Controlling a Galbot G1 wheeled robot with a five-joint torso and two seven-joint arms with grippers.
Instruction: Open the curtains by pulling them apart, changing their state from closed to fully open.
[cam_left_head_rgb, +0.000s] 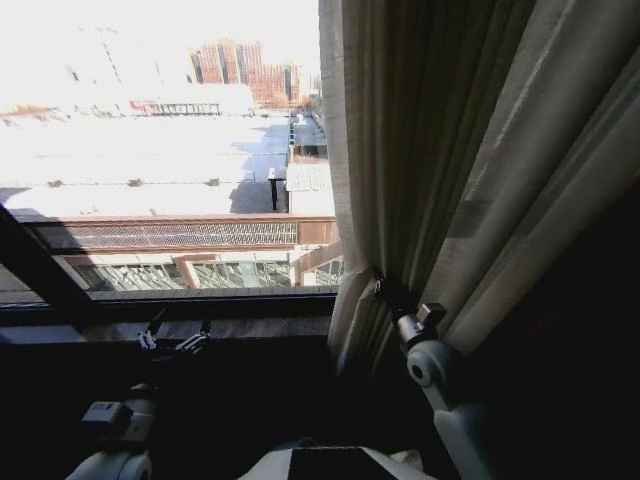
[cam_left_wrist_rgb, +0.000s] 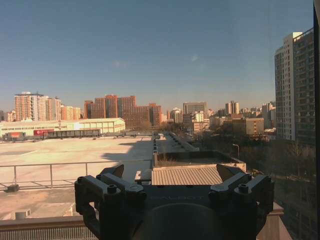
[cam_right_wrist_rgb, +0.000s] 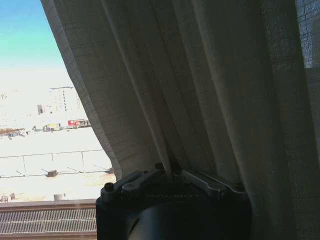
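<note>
An off-white pleated curtain (cam_left_head_rgb: 430, 150) hangs bunched at the right side of the window, and the glass to its left is uncovered. My right gripper (cam_left_head_rgb: 384, 290) is at the curtain's inner edge, low down, shut on a fold of the fabric. The right wrist view shows that gripper (cam_right_wrist_rgb: 171, 174) pinching a pleat of the curtain (cam_right_wrist_rgb: 200, 75). My left gripper (cam_left_head_rgb: 175, 335) is held low in front of the sill, apart from the curtain. In the left wrist view it (cam_left_wrist_rgb: 171, 175) is open with nothing between its fingers, facing the bare glass.
A dark window sill (cam_left_head_rgb: 250, 328) runs below the glass. A black slanted frame bar (cam_left_head_rgb: 40, 270) crosses the lower left. Rooftops and city buildings (cam_left_wrist_rgb: 120, 110) lie outside. The area under the sill is in deep shadow.
</note>
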